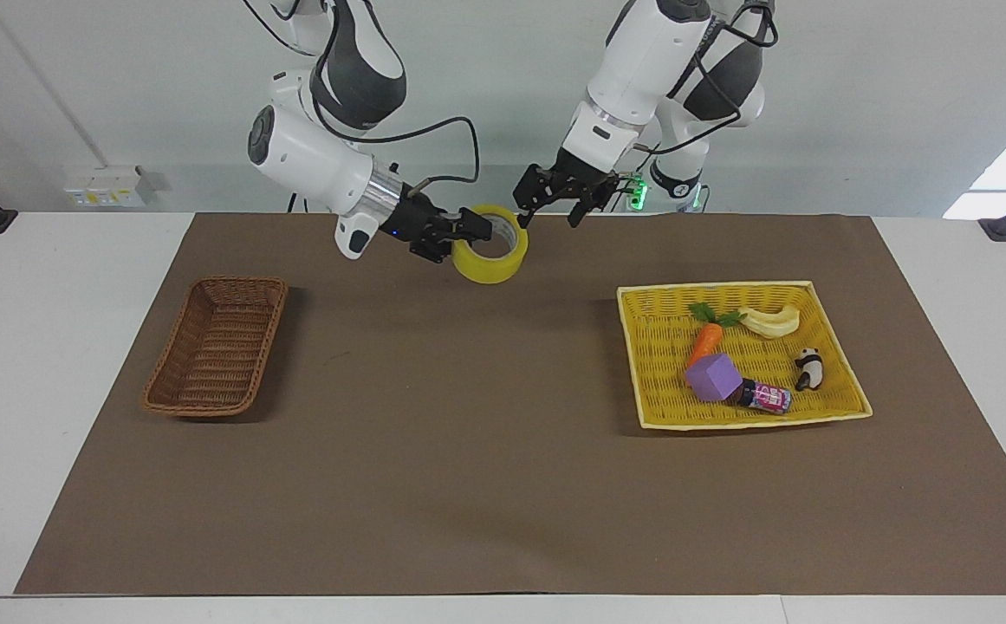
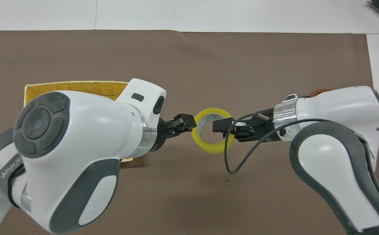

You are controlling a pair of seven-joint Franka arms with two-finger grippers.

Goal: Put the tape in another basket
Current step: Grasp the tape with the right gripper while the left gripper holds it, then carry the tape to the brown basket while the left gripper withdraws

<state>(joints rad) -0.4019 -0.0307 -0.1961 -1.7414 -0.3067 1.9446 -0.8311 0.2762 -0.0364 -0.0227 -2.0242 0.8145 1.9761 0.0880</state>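
The empty brown basket (image 1: 217, 345) sits at the right arm's end of the table. Above mid-table, the right gripper (image 1: 466, 232) clasps the yellow tape (image 1: 491, 256) by its rim, aloft. Just beside it hangs the left gripper (image 1: 548, 198), fingers spread, holding nothing.
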